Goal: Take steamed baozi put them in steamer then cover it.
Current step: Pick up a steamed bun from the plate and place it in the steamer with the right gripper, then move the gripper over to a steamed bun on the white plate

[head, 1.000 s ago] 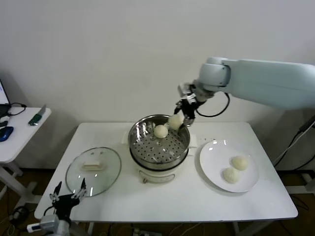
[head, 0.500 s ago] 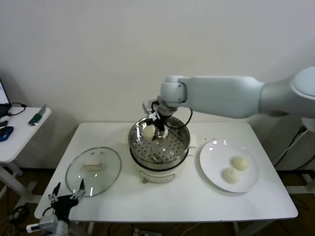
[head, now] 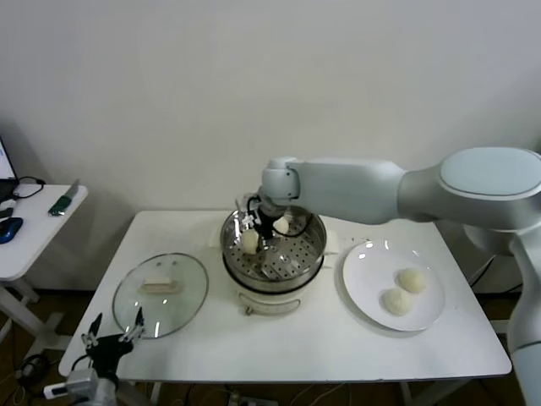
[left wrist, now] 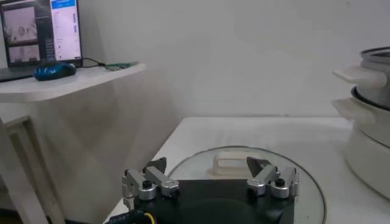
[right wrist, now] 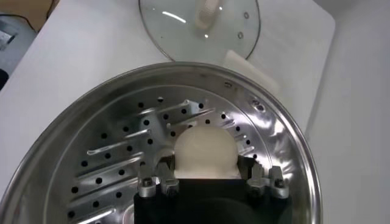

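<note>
I take the white table (head: 321,338) as my landmark. On its right part I see a round white plate (head: 368,292). Off its left edge stands a white side table (head: 30,233); on that I make out a blue computer mouse (head: 8,229), a green-handled tool (head: 61,203), a black cable (head: 30,183) and a lit laptop screen (left wrist: 41,30). Behind everything rises a plain white wall (head: 169,93).

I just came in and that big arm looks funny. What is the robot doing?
The robot is filling a shiny round metal steamer with small cream-white dough buns. Its right gripper is down inside the steamer, shut on one bun. Another bun already sits in there, and two more wait on the flat white plate. The round clear glass lid lies on the white table. The left gripper waits, open, near the lid.
</note>
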`<state>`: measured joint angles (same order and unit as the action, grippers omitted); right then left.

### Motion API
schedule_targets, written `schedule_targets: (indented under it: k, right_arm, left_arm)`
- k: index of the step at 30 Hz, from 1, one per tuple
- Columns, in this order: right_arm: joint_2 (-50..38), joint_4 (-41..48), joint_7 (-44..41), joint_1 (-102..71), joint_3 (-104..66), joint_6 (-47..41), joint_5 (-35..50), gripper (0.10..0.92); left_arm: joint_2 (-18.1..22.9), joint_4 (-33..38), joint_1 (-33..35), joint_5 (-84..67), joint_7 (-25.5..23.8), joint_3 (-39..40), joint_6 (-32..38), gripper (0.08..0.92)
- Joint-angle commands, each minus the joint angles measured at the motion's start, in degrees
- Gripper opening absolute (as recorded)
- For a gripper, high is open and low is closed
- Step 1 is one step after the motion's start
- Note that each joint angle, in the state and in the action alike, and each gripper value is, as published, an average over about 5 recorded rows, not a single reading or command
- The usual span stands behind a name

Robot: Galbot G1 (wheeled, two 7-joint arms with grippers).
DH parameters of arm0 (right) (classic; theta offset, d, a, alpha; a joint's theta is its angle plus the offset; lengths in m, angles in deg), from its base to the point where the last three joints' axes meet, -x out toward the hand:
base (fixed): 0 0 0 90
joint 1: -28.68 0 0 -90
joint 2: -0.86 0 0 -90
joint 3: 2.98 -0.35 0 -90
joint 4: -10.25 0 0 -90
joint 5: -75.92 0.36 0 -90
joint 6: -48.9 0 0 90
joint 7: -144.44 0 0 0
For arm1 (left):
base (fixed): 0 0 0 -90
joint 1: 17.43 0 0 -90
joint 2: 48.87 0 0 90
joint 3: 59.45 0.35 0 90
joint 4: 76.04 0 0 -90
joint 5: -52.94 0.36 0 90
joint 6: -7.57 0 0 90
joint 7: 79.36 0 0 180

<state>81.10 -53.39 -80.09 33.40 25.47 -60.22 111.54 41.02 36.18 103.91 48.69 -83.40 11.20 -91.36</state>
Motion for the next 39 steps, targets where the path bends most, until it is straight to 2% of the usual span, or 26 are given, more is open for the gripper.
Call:
schedule_targets:
  k: [1,5,12,18,28,39]
  right_arm:
    - [1.5,2.7,0.6,-2.7,-0.4,-0.1,-1.2,0.675]
    - [1.3,3.2,0.8,-3.1,-0.9,0.0,-1.7,0.687]
    - [-0.3,1.8,-0.5,-2.4,-2.2,1.4,-0.3,0.811]
    - [-4.8,-2.1,-4.5,4.3,-0.6,3.7,2.1,0.822]
    - [-24.4,-11.7,-14.1,17.3,8.2,8.3,5.4,0.823]
    - [-41.2,-18.2,-15.2,18.3,16.6,9.5,-1.2,0.823]
  left_arm:
    - [0.1,0.1,0.0,0.1,0.0,0.0,-0.1,0.823]
    - [0.1,0.4,0.0,0.1,0.0,-0.1,-0.1,0.823]
    - [0.2,0.9,0.1,0.1,0.0,-0.1,-0.3,0.823]
    - [0.4,1.7,0.1,0.2,0.0,-0.1,-0.7,0.823]
    - [0.5,2.9,0.0,0.3,-0.1,0.0,-1.4,0.823]
    - [0.5,3.4,0.3,0.1,-0.2,-0.1,-1.4,0.823]
